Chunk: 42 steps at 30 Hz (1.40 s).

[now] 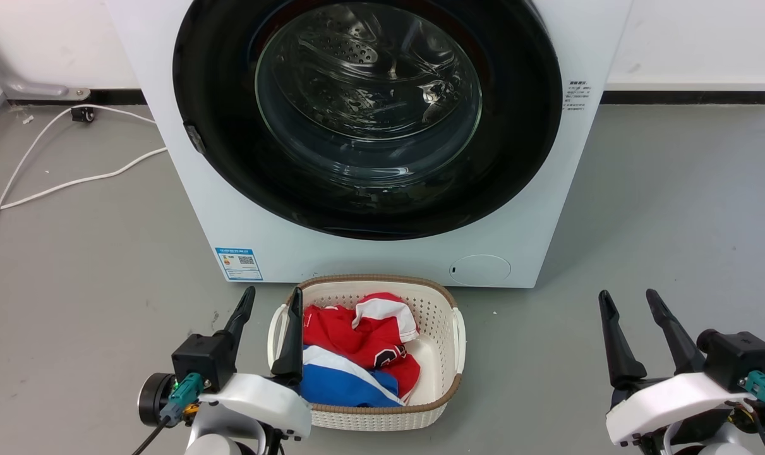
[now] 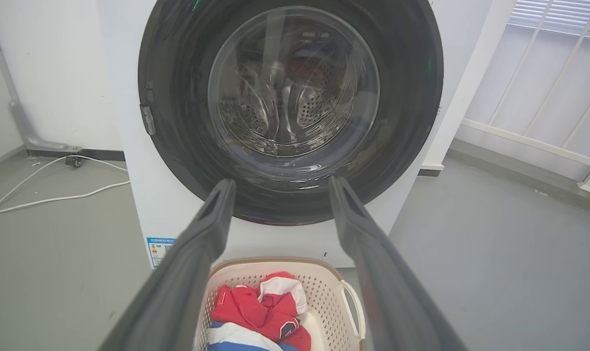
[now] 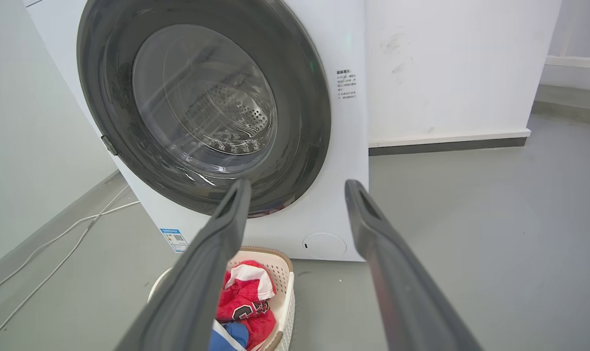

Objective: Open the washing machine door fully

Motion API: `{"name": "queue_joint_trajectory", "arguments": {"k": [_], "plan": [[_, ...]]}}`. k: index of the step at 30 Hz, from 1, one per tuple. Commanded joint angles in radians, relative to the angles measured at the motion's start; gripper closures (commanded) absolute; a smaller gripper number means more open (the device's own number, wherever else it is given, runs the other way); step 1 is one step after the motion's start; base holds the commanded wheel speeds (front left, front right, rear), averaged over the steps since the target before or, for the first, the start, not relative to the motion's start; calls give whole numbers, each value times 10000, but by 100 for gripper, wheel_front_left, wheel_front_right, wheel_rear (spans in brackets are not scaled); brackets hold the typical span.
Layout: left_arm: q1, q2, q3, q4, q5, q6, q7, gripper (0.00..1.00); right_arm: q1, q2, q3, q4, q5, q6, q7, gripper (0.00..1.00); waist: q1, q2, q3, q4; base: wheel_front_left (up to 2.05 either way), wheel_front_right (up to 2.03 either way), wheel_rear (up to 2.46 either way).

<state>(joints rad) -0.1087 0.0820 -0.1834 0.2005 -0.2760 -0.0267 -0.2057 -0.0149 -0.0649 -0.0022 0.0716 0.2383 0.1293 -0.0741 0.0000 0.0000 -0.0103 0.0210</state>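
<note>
The washing machine [image 1: 186, 208] is a white front loader standing on the grey floor straight ahead. Its door [image 1: 527, 120], a big glossy black round with a clear glass window, lies flat against the front, with a small latch at its left edge. Both wrist views face that door [image 2: 407, 107] [image 3: 304, 97]. My left gripper [image 1: 273, 299] stands open at the lower left, beside the basket's left rim. My right gripper [image 1: 628, 300] stands open at the lower right over bare floor. Both grippers [image 2: 280, 187] [image 3: 297, 187] are well short of the door and hold nothing.
A cream laundry basket [image 1: 445, 303] with red, white and blue clothes sits on the floor right in front of the machine. White cables [image 1: 54, 186] trail over the floor at the left. A wall runs behind. A white railing [image 2: 533, 141] stands off to one side.
</note>
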Motion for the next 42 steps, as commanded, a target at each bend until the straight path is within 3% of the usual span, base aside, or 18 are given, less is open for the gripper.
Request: {"name": "queue_joint_trajectory", "arguments": {"k": [1,30,42], "plan": [[-180,-16,2,24,261,-40,-106,0,37,45,-61,-122,-314,18,-63,0,0,0,-1,-2,0,0,0],[-229,-259,446,767,1766,-155,-619,0,418,157,-540,-341,-1638,13,-321,0,0,0,29,-48,0,0,0],[-308,-309,598,1183,1495,-243,-599,0,462,157,-588,-179,-1390,13,-238,0,0,0,-18,-51,0,0,0]]}}
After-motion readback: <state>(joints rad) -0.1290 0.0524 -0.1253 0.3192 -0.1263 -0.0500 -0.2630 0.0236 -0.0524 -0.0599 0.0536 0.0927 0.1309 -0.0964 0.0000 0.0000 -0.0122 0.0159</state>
